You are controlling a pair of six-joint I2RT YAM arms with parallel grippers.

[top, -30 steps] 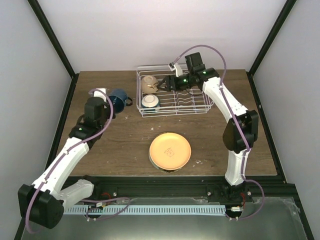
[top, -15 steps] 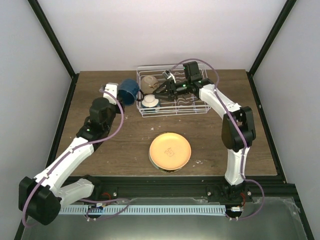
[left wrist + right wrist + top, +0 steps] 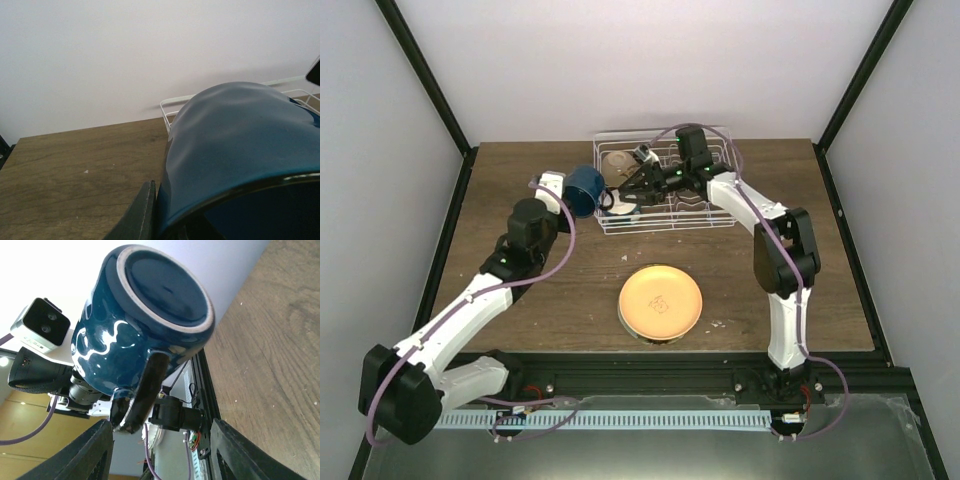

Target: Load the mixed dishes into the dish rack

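Top view: the left gripper is clamping the dark blue mug, which is hanging just right of its fingers at the left wall of the dish rack; the right gripper is hovering released above the rack, just right of the mug, the cream bowl just behind it, the orange-yellow plate lying well in front of both claws. Left wrist view: the mug is filling the frame beside one finger, rack wire beyond. Right wrist view: the fingers are standing wide apart, the mug hanging ahead of them, base toward the camera

bowls at left end of rack
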